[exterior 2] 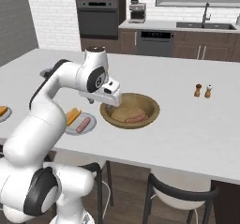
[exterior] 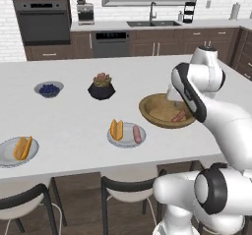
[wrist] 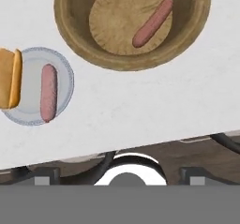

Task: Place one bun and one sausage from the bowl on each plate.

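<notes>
The pincer (exterior 2: 111, 105), its spread impossible to tell, hangs above the wide golden-brown bowl (wrist: 187, 49), probably to fetch the last pinkish-red sausage (wrist: 152, 22) below it.

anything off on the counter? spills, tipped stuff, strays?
Nothing stands out. The near plate holds one bun and one sausage, both inside the rim. The far plate holds a bun alone. One sausage lies in the bowl. No spills; the plant pot is upright.

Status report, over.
Gripper state unclear, above golden-brown bowl. One pinkish sausage left inside. Far pale-grey plate lacks sausage. Path clear.
</notes>
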